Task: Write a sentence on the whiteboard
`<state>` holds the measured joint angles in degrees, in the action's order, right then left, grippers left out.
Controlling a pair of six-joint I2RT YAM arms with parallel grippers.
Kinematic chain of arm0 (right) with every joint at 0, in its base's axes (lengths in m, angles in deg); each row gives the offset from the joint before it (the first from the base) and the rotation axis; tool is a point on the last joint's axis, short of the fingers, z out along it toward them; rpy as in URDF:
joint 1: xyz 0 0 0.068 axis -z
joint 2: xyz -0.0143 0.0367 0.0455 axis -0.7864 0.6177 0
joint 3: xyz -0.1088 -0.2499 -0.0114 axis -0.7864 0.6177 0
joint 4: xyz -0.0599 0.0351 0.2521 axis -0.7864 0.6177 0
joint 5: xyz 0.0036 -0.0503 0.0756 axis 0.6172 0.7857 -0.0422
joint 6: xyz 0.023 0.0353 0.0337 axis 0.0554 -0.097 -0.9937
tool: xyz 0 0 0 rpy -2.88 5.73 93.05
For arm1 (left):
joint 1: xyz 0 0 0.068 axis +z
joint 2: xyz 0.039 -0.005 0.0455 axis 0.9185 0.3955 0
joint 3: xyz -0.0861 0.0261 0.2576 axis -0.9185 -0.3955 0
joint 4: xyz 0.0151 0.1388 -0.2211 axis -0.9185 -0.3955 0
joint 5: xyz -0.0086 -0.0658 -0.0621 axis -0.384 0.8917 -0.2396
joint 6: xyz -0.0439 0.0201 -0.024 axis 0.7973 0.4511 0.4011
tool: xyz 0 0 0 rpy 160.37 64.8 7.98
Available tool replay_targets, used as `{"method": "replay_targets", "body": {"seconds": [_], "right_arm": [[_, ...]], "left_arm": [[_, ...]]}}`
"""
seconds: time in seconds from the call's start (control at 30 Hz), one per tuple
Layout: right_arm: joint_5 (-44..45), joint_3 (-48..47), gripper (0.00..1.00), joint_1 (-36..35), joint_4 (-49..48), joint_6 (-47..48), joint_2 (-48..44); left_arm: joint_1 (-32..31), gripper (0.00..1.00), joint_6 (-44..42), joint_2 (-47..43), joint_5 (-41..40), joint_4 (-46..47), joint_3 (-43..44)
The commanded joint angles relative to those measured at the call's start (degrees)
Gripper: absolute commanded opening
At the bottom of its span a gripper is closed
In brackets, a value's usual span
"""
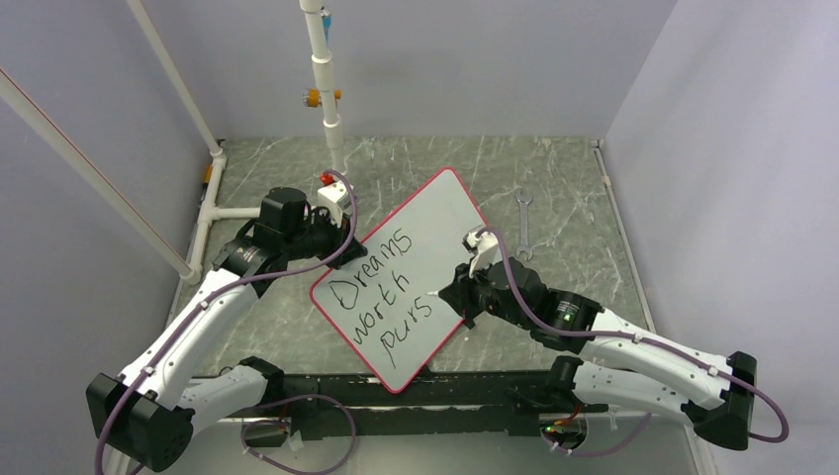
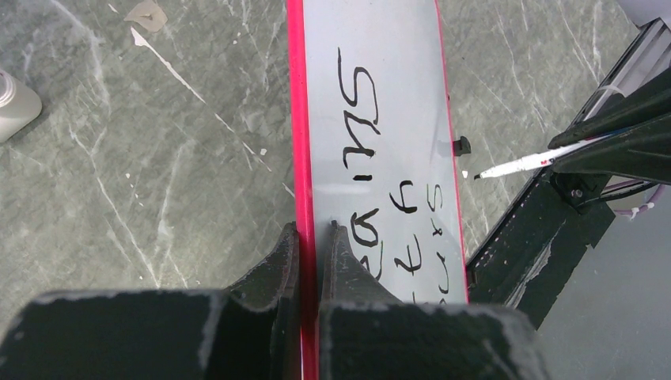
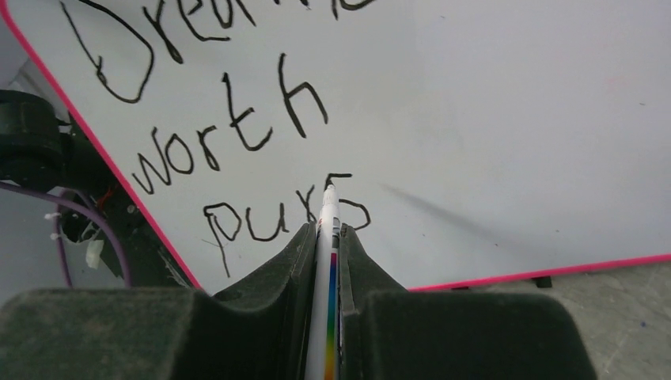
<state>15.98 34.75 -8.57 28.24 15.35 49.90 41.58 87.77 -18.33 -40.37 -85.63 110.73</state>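
Note:
The whiteboard (image 1: 420, 259), white with a red rim, lies tilted across the middle of the table. On it the sentence (image 1: 384, 294) reads "Dreams worth purs" in black. My left gripper (image 1: 341, 226) is shut on the board's far left rim, which shows in the left wrist view (image 2: 296, 119) between my jaws (image 2: 314, 231). My right gripper (image 1: 457, 295) is shut on a white marker pen (image 3: 327, 261) with a rainbow stripe. The pen's tip (image 3: 329, 188) is off the board, near the "s" of "purs" (image 3: 285, 215). The pen also shows in the left wrist view (image 2: 522, 165).
A silver wrench (image 1: 522, 224) lies on the table right of the board. A white pipe post (image 1: 328, 99) stands at the back, and pipe framing (image 1: 203, 213) runs along the left. A black rail (image 1: 435, 388) runs along the near edge.

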Motion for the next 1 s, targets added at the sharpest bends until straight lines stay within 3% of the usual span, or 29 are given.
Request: {"method": "replay_targets", "body": {"seconds": [0.0, 0.33, 0.63, 0.97], "right_arm": [[0.07, -3.24, 0.0, 1.45, 3.66, 2.39, -0.62], [-9.34, -7.83, 0.0, 10.44, 7.34, 4.85, 2.54], [-20.18, -1.25, 0.0, 16.39, 2.03, 4.07, -0.45], [-24.63, -0.04, 0.0, 19.31, -1.22, 5.93, -0.51]], "left_arm": [[-0.56, 0.0, -5.26, 1.02, -2.86, -0.32, -0.16], [-0.63, 0.0, -5.97, 2.28, 0.62, 1.21, -0.48], [-0.58, 0.0, -5.7, 2.46, 2.64, 1.91, -0.74], [-0.55, 0.0, -6.22, 2.28, 0.33, 0.92, -0.3]]}}
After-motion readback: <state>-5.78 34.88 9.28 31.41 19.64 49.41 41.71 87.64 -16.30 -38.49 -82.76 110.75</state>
